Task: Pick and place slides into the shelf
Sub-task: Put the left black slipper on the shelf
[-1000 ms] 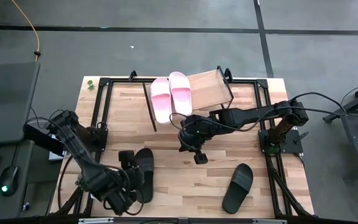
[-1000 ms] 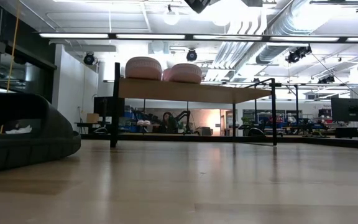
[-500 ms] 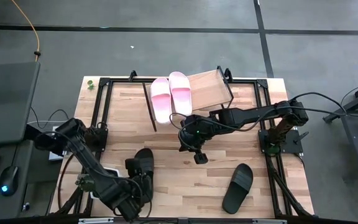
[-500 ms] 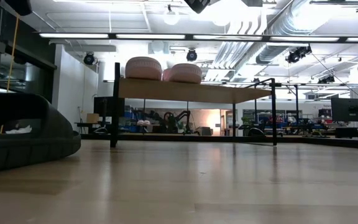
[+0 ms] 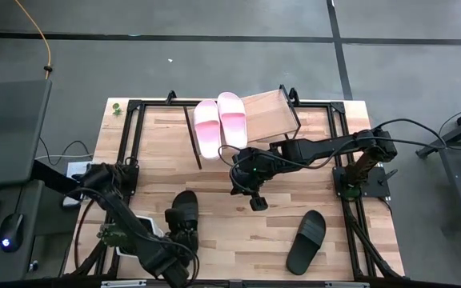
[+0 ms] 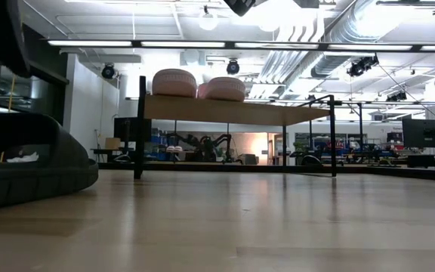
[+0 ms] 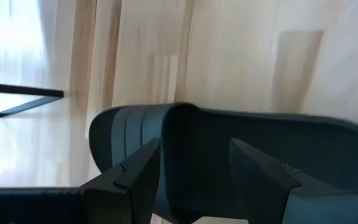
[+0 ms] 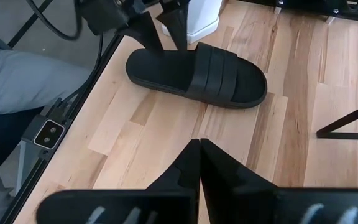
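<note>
A black slide lies flat on its sole near the table's left front; its strap faces up. My left gripper is open just above its heel end; I cannot tell whether a finger touches it. A second black slide lies at the right front. Two pink slides rest side by side, soles down, on the shelf at the far edge. My right gripper hangs shut over the table's middle, holding nothing.
The shelf's black frame ends stand on the tabletop. A white box sits by the left arm's base. A person's grey-clad leg shows beyond the table's near edge. Bare wood lies between the two black slides.
My left gripper has come down toward the near-left black slide's heel end and tipped a little steeper, its fingers staying open. My right arm has kept still.
</note>
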Available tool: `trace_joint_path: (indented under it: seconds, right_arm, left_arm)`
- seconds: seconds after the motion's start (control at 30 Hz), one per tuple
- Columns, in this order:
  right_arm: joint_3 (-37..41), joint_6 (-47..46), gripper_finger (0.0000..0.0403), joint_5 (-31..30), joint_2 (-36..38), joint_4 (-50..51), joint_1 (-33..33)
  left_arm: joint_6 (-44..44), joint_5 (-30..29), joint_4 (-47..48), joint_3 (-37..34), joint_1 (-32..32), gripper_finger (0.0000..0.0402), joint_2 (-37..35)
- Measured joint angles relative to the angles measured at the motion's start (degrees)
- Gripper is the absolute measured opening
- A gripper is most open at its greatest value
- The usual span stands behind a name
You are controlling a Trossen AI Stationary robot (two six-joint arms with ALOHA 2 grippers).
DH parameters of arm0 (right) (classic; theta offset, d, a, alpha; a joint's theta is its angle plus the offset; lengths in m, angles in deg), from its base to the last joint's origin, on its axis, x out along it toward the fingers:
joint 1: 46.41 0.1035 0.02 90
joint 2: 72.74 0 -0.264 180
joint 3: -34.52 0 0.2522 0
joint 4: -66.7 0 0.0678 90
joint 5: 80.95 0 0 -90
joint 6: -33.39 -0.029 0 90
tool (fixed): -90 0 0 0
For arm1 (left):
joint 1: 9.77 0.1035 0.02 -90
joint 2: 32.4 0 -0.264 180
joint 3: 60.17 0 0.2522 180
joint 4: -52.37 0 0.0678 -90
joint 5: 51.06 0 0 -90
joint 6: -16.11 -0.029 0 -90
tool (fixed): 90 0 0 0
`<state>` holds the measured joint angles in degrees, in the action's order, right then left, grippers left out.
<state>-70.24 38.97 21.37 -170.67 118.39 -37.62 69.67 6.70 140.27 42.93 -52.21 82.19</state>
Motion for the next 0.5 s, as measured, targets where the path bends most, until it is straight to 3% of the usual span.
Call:
trace_joint_path:
  seconds: [0.5]
  right_arm:
    - [0.00,-0.20,0.0000,0.02,0.00,0.17,0.05]
  left_arm:
    - [3.53,-2.80,5.04,-0.87,0.04,0.0177,3.73]
